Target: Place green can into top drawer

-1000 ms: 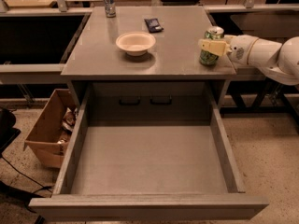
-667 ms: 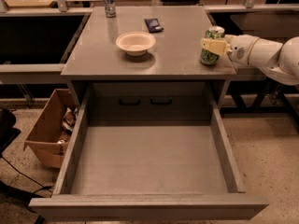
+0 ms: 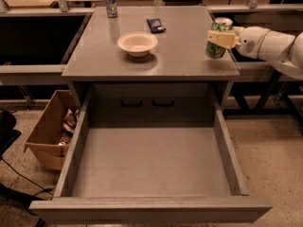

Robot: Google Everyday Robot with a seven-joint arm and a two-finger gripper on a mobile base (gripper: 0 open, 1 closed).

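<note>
Green can has edged up and right since the earlier frames, with the gripper clamped around its middle. Left of the cabinet: cardboard box on the floor. On the cabinet top: silver can back-left, bowl mid, dark packet behind it. The green can sits at the cabinet's right edge, probably lifted just clear. Top drawer stands open below the cabinet front. Risk: lowered straight down from here, the can would land back on the cabinet top, and the grip may let it slip. Arm reaches in level from the cabinet's right.
</note>
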